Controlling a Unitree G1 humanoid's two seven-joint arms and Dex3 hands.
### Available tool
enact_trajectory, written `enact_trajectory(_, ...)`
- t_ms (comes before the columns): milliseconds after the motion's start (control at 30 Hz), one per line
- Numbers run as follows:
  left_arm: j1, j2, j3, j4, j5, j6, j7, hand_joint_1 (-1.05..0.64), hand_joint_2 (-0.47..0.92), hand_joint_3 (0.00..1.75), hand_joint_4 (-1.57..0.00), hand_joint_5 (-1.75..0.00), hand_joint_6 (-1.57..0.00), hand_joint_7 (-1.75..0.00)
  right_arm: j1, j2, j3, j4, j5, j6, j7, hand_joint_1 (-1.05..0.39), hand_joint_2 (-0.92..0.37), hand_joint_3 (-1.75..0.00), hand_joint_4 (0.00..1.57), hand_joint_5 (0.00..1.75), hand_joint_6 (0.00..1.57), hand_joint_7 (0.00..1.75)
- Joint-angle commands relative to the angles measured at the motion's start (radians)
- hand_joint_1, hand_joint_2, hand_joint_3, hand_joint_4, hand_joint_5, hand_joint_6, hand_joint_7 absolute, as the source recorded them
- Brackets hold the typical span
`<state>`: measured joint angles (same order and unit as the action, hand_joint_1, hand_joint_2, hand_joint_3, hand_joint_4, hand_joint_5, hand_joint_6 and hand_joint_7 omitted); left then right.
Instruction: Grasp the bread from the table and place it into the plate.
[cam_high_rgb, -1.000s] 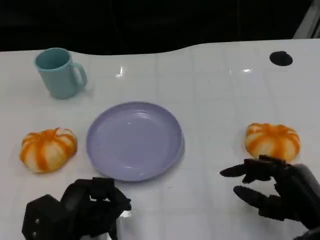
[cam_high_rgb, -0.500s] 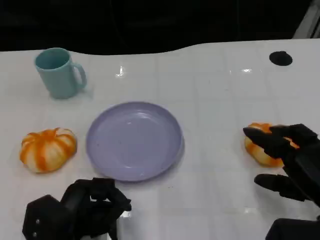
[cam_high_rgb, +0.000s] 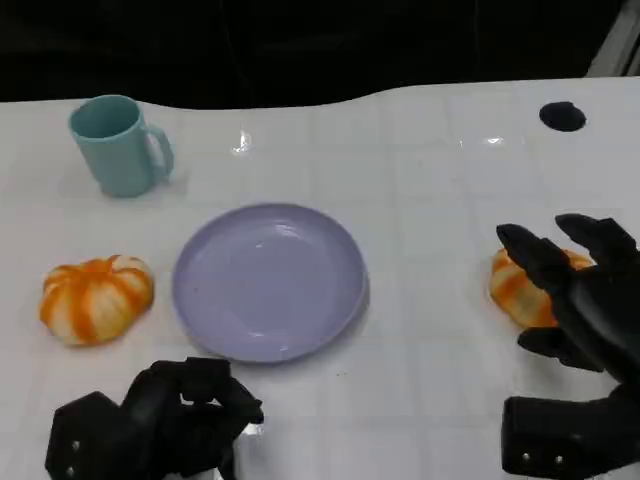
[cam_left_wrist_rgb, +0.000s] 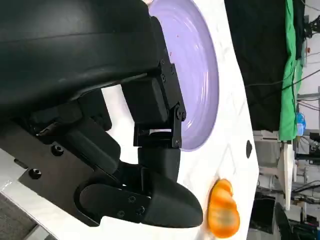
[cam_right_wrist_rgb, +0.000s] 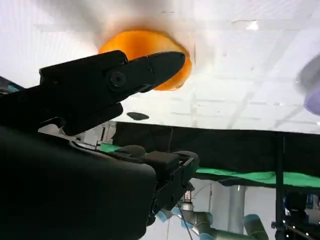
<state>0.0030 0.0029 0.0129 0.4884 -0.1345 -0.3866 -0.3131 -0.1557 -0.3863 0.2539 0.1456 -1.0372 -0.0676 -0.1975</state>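
Left hand (cam_high_rgb: 165, 425), fingers curled in on nothing, rests just below the lilac plate (cam_high_rgb: 268, 280). Right hand (cam_high_rgb: 575, 295), fingers spread, hovers over the bread (cam_high_rgb: 515, 290): a round orange bun with pale stripes, on the table.

Striped orange bread (cam_high_rgb: 515, 288); empty lilac plate (cam_high_rgb: 268, 280)

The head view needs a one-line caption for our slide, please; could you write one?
Right hand open over the right-side bread, purple plate bare at centre, left hand curled near the table edge.
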Motion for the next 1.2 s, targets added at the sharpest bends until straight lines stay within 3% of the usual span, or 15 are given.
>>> enact_trajectory(33, 0.012, 0.010, 0.008, -0.014, -0.001, 0.004, 0.004, -1.05, 0.62, 0.52, -1.57, -1.20, -1.41, -0.79, -0.047, -0.007, 0.032, 0.062, -0.001, 0.040, -0.004, -0.64, -0.90, 0.00, 0.00, 0.41, 0.22, 0.01)
enact_trajectory(500, 0.024, 0.010, 0.004, -0.031, 0.006, 0.001, 0.007, -1.05, 0.63, 0.52, -1.57, -1.20, -1.40, -0.79, -0.218, 0.023, 0.135, 0.374, 0.027, 0.120, -0.052, -0.57, -0.85, 0.00, 0.04, 0.44, 0.27, 0.01)
enact_trajectory(800, 0.031, 0.008, 0.003, -0.041, 0.006, 0.003, 0.010, -1.05, 0.62, 0.52, -1.57, -1.21, -1.40, -0.80, -0.308, 0.045, 0.189, 0.559, 0.071, 0.119, -0.090, -0.56, -0.86, -0.01, 0.08, 0.39, 0.28, 0.01)
enact_trajectory(900, 0.029, 0.007, 0.003, -0.039, 0.004, 0.004, 0.009, -1.05, 0.62, 0.53, -1.57, -1.21, -1.40, -0.80, -0.333, 0.052, 0.203, 0.612, 0.094, 0.101, -0.124, -0.50, -0.88, 0.00, 0.24, 0.30, 0.34, 0.02)
enact_trajectory(967, 0.029, 0.007, 0.003, -0.039, 0.006, 0.003, 0.010, -1.05, 0.62, 0.53, -1.57, -1.20, -1.40, -0.80, -0.350, 0.056, 0.202, 0.660, 0.119, 0.054, -0.178, -0.37, -0.90, -0.01, 0.65, 0.31, 0.65, 0.08)
enact_trajectory(1033, 0.030, 0.007, 0.002, -0.040, 0.006, 0.002, 0.010, -1.05, 0.62, 0.54, -1.57, -1.20, -1.40, -0.81, -0.365, 0.059, 0.202, 0.705, 0.141, 0.007, -0.223, -0.31, -0.91, 0.00, 0.87, 0.33, 0.83, 0.10)
enact_trajectory(1067, 0.030, 0.007, 0.002, -0.040, 0.006, 0.001, 0.009, -1.05, 0.62, 0.54, -1.57, -1.20, -1.39, -0.81, -0.372, 0.060, 0.203, 0.728, 0.151, -0.018, -0.244, -0.27, -0.92, -0.01, 0.90, 1.08, 1.06, 0.15)
enact_trajectory(1100, 0.030, 0.007, 0.001, -0.039, 0.006, -0.001, 0.008, -1.05, 0.62, 0.54, -1.57, -1.20, -1.39, -0.81, -0.378, 0.060, 0.205, 0.749, 0.159, -0.040, -0.263, -0.25, -0.92, -0.01, 0.90, 1.40, 1.16, 0.18)
enact_trajectory(1133, 0.031, 0.006, 0.001, -0.041, 0.006, 0.000, 0.008, -1.05, 0.63, 0.54, -1.57, -1.20, -1.39, -0.80, -0.383, 0.060, 0.209, 0.767, 0.163, -0.057, -0.281, -0.23, -0.92, -0.03, 0.91, 1.61, 1.24, 0.21)
enact_trajectory(1167, 0.031, 0.006, 0.001, -0.042, 0.006, 0.001, 0.008, -1.05, 0.63, 0.54, -1.57, -1.20, -1.39, -0.80, -0.387, 0.059, 0.214, 0.781, 0.166, -0.070, -0.297, -0.22, -0.92, -0.09, 0.91, 1.67, 1.18, 0.41)
enact_trajectory(1200, 0.032, 0.004, 0.001, -0.046, 0.003, 0.007, 0.009, -1.05, 0.63, 0.54, -1.57, -1.20, -1.39, -0.80, -0.390, 0.059, 0.218, 0.793, 0.168, -0.080, -0.314, -0.22, -0.91, -0.15, 0.92, 1.71, 1.02, 0.80)
